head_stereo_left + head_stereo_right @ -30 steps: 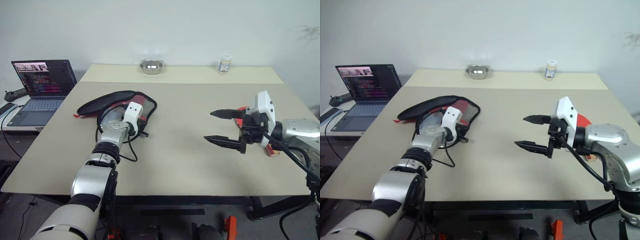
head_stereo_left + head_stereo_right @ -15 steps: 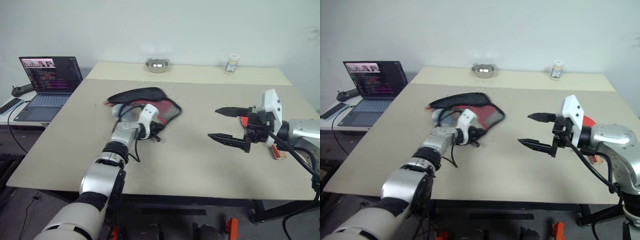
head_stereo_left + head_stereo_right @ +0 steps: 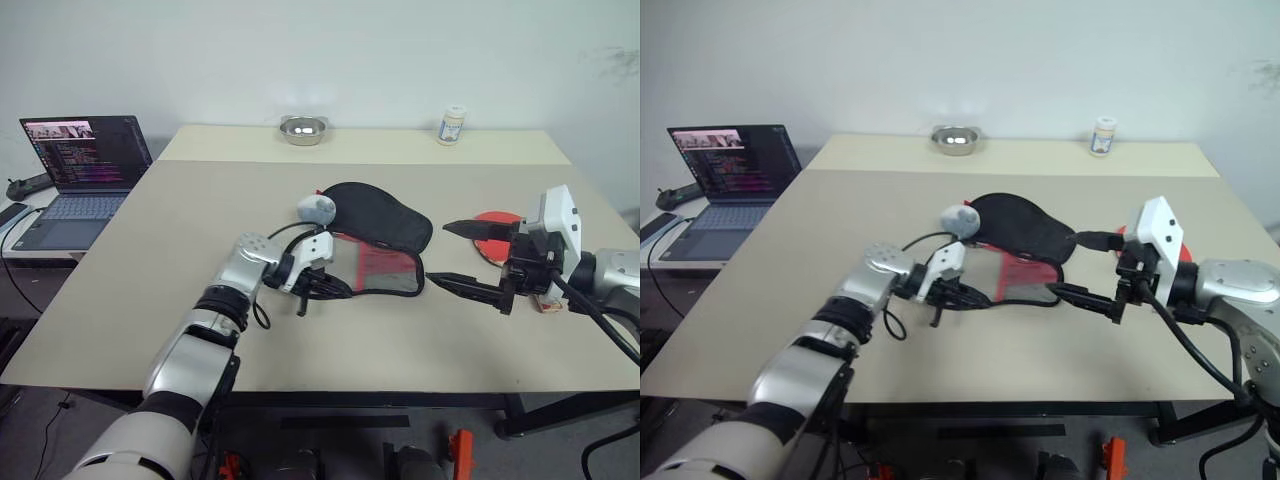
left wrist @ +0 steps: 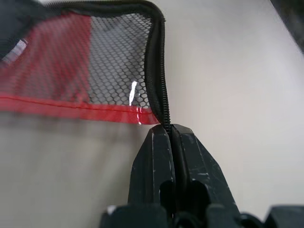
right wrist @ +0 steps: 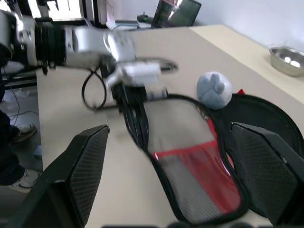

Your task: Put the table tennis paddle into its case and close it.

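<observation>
Pincer fingers of the left pincer point(image 4: 169, 142) are clamped on the zipped edge of the case point(image 3: 385, 232), which lies open mid-worktop point(image 3: 130, 280). Fingers of the right pincer point(image 3: 462, 258) are spread wide just beside the case. The paddle point(image 3: 494, 224) is seen behind that pincer. A laptop point(image 3: 82, 170) sits left; a bowl point(image 3: 303, 130) and a small jar point(image 3: 452, 125) stand by the white wall.

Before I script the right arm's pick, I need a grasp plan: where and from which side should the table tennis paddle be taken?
Probably the handle. The table tennis paddle lies flat on the table behind the open right gripper, its handle end hidden by that arm. The round red blade offers no edge to pinch, so come from above, across the handle. The left gripper is shut on the case, holding it open.
</observation>
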Robot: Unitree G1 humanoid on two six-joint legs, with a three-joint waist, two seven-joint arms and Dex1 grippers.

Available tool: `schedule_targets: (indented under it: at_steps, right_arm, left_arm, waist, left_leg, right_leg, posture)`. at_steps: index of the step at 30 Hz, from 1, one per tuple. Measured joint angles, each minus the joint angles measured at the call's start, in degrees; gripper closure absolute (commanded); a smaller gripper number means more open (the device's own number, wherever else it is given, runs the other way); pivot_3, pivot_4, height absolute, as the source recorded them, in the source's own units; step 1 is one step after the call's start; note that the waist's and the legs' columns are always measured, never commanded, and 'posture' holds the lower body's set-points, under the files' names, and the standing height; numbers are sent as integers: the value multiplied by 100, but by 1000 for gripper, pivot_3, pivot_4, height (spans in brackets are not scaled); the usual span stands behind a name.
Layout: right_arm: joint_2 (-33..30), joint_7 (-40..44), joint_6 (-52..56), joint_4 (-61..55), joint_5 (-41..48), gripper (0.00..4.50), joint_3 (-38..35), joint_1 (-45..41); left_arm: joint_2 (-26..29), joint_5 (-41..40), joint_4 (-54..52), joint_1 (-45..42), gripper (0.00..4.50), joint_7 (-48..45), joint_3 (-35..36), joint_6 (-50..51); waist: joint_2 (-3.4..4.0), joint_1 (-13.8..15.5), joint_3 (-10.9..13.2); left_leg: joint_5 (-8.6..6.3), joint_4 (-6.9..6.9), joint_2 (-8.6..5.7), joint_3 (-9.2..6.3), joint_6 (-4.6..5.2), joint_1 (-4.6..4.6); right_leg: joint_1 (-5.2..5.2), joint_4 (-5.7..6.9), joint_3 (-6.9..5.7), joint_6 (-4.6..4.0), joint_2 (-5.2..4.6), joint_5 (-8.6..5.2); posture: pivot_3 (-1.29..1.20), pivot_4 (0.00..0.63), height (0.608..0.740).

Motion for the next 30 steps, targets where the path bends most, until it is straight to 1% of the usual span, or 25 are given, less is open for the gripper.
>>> schedule_targets:
  at_steps: [3,5,7,11,17,21,24,27,30]
  right_arm:
    - [0,0,-12,10,-1,0,19,-34]
    - [0,3,-16,28,-1,0,31,-90]
    - [0,13,-21,53,-2,0,44,-149]
    - [1,83,-29,150,-15,0,153,-166]
    - [2,128,-41,152,-16,0,257,-171]
    - [2,134,-48,152,-17,0,259,-170]
    - [2,136,-71,152,-18,0,260,-170]
    - [3,144,-77,152,-18,0,270,-170]
    - [4,156,-90,157,-21,0,289,-170]
  left_arm:
    - [46,-145,-448,0,4491,-113,14,-263]
    - [93,-139,-591,5,4491,-127,-3,-640]
    - [228,-69,-612,20,4491,-128,-66,-1344]
    - [561,304,-449,20,4491,-71,-389,-3542]
    - [742,757,437,-157,4491,513,-577,-5423]
    - [793,772,775,-476,4491,814,-622,-6098]
    - [803,772,929,-568,4491,1010,-637,-6352]
    - [881,876,1144,-627,4491,1295,-640,-6508]
    - [1103,1226,1394,-626,4491,1677,-663,-6426]
  waist:
    - [0,4,0]
    - [0,4,0]
    - [0,3,0]
    - [1,0,0]
    - [-2,9,1]
    - [-2,5,1]
    - [-2,3,1]
    - [-2,-10,1]
    - [-1,-30,1]
  left_leg:
    - [0,1,0,-1,0,-1]
    - [0,1,1,0,0,0]
    - [0,0,2,0,-1,1]
    - [1,-1,2,3,-1,2]
    - [-1,3,0,2,3,0]
    - [-6,4,0,3,13,0]
    - [-7,4,1,3,15,1]
    - [-7,6,1,5,16,2]
    - [-8,6,2,6,18,3]
  right_leg:
    - [1,-1,0,0,0,0]
    - [1,-1,0,0,1,0]
    - [0,-1,0,0,1,0]
    - [-1,-2,4,-1,0,0]
    - [0,-1,1,1,1,0]
    - [1,1,0,1,1,0]
    - [1,2,0,1,3,0]
    - [1,4,1,2,4,0]
    - [1,7,2,2,6,0]
  posture:
    - [0,150,740]
    - [0,150,740]
    - [0,150,740]
    - [0,150,740]
    - [0,150,740]
    - [0,150,740]
    - [0,150,740]
    - [0,150,740]
    - [0,150,740]
